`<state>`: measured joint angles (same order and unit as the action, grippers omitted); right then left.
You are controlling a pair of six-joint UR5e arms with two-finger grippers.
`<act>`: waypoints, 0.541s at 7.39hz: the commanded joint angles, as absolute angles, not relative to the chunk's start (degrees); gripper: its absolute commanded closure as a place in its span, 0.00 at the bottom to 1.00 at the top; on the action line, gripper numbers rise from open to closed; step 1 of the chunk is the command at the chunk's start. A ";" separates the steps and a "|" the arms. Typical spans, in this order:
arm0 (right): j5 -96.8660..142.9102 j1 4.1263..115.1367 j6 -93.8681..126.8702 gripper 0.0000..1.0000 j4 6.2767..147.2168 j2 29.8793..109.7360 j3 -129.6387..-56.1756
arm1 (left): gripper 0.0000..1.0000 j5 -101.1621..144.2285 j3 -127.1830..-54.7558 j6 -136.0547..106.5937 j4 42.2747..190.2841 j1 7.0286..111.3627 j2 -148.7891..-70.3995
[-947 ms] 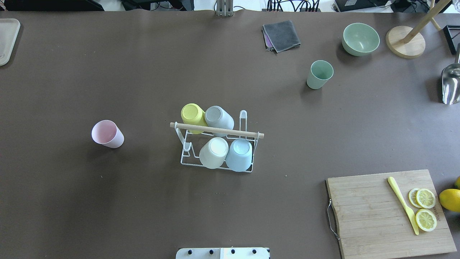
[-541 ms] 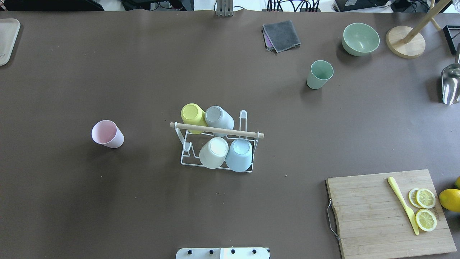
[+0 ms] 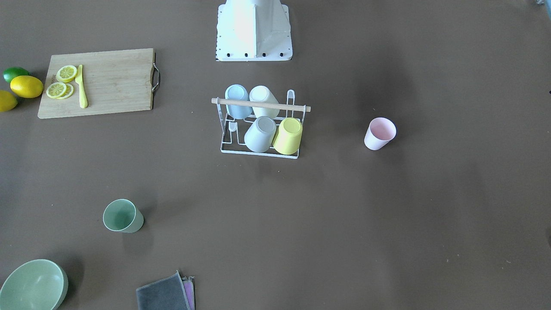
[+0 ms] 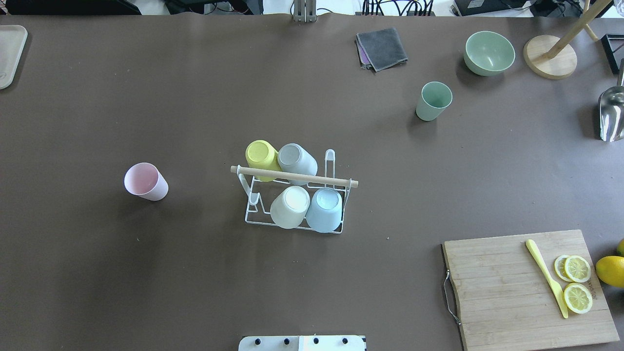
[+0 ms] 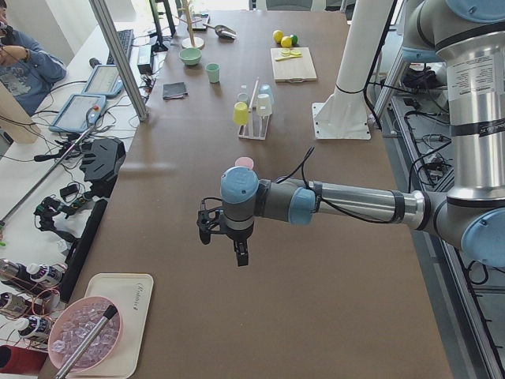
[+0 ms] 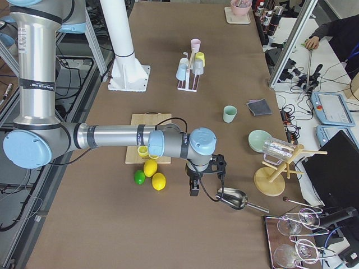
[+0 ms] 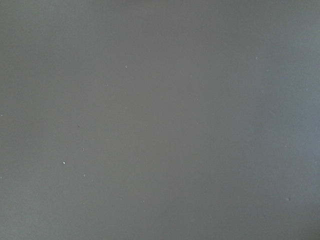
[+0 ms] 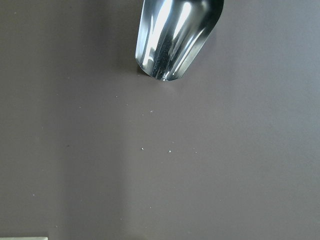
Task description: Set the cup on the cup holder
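The white wire cup holder (image 4: 336, 181) with a wooden rod handle stands mid-table and carries a yellow, a grey, a white and a blue cup upside down; it also shows in the front-facing view (image 3: 260, 104). A pink cup (image 4: 145, 181) stands upright to its left, and a green cup (image 4: 433, 101) stands upright at the far right. My left gripper (image 5: 223, 245) hangs over bare table beyond the pink cup, and it is open. My right gripper (image 6: 206, 182) hangs beside a metal scoop (image 6: 233, 198), also open. Neither holds a cup.
A cutting board (image 4: 531, 287) with lemon slices and a yellow knife lies front right, whole lemons beside it. A green bowl (image 4: 489, 52), a grey cloth (image 4: 381, 48), a wooden stand (image 4: 550, 56) and the scoop (image 4: 612, 114) sit at the far right. A tray (image 4: 9, 53) lies far left.
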<state>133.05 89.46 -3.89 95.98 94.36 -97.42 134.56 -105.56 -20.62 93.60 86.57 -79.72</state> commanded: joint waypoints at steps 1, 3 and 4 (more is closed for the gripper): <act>133.07 89.38 -3.69 0.00 95.98 94.31 -97.03 | 0.01 134.56 -105.56 -20.65 93.60 86.57 -79.72; 133.15 89.38 -3.60 0.00 95.98 94.66 -97.03 | 0.01 134.65 -105.56 -20.65 93.60 86.57 -79.72; 133.07 89.38 -3.60 0.00 95.89 94.48 -97.03 | 0.01 134.65 -105.56 -20.65 93.60 86.49 -79.72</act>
<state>133.12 89.39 -3.62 95.96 94.53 -97.05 134.61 -105.56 -20.65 93.60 86.55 -79.72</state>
